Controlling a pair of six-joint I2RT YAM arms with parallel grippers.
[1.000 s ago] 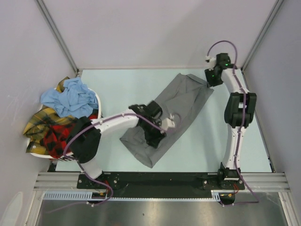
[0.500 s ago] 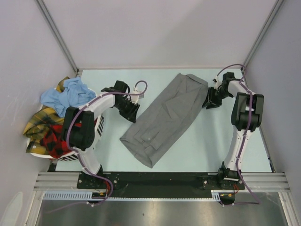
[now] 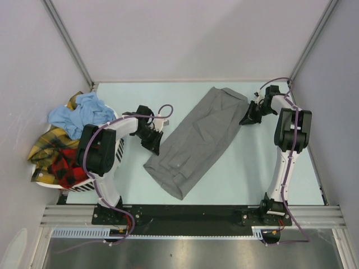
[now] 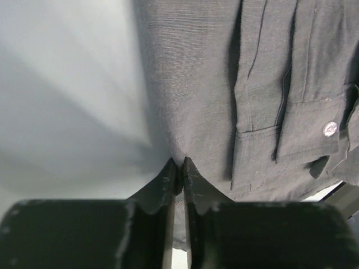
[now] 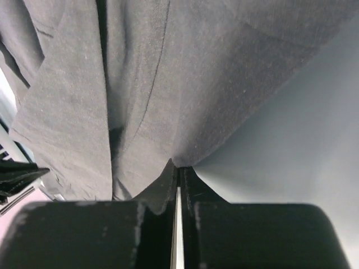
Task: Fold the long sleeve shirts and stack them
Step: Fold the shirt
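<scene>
Over the last second the left arm has drawn back off the middle of the grey shirt point(image 3: 196, 140) to its left long edge, the right arm has come down from the far corner to the opposite edge, and both claws have closed.

The grey shirt lies flat on the surface point(image 3: 235, 174) as a long folded strip. Its long axis runs diagonally from near-left to far-right, between the two arms. The left claw point(image 3: 155, 144) sits at the left long edge, toward the near end. In its wrist view the fingertips are pressed together with the cloth's edge pinched between them. The right claw point(image 3: 245, 119) sits at the right long edge, near the far end, and it too is closed tight on the hem. Each claw therefore holds its own side, and the shirt lies inward from both.

At the far left, well apart from the grey shirt, the white basket point(image 3: 77, 186) holds a heap of three shirts: the light blue shirt point(image 3: 81, 115), the yellow plaid shirt point(image 3: 45, 147) and the red-and-black plaid shirt point(image 3: 67, 165).
</scene>
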